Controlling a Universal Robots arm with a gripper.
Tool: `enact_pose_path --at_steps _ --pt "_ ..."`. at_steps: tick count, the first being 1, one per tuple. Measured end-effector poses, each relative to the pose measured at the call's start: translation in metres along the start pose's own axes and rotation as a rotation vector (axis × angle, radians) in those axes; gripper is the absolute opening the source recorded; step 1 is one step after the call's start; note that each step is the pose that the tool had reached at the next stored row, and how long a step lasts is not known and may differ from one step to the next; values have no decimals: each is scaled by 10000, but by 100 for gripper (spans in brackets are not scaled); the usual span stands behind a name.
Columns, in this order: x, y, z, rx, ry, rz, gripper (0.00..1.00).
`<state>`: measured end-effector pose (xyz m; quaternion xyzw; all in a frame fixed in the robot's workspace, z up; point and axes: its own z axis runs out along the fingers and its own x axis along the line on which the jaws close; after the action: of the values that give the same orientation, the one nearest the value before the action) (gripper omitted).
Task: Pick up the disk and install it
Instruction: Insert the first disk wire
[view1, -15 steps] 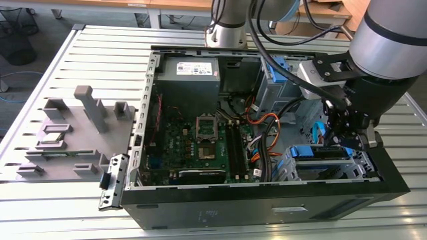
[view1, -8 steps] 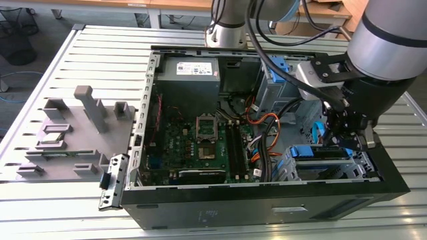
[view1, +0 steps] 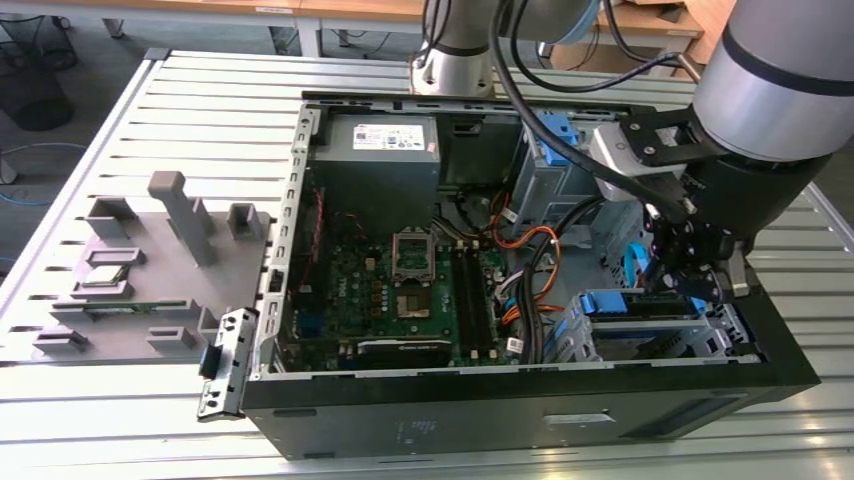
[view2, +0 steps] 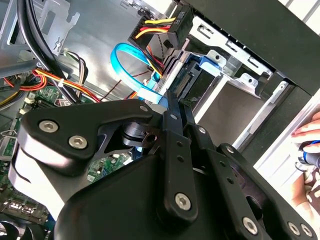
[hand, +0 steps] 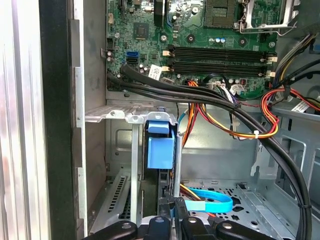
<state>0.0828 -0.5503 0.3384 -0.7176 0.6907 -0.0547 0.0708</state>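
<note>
The disk (view1: 638, 303) stands on edge in the metal drive cage (view1: 727, 335) at the front corner of the open computer case, on the exterior view's right. Its blue bracket (hand: 160, 146) and silver body (view2: 186, 79) appear in both wrist views, slid between the cage's rails. My gripper (view1: 694, 272) hangs straight over it. The black fingers (hand: 161, 226) pinch the disk's near edge, and my gripper (view2: 172, 107) is shut on it.
Thick black cables (hand: 200, 97) and orange-yellow wires (view1: 523, 245) cross beside the cage. The motherboard (view1: 400, 280) and the grey power supply (view1: 380, 140) fill the rest of the case. A grey parts fixture (view1: 147, 270) lies on the table. A person's hand (view2: 307, 137) rests outside the case.
</note>
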Motion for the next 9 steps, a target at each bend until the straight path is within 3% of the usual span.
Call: enact_pose_path --at_steps 9 --pt "4 12 19 1 1 0 16"
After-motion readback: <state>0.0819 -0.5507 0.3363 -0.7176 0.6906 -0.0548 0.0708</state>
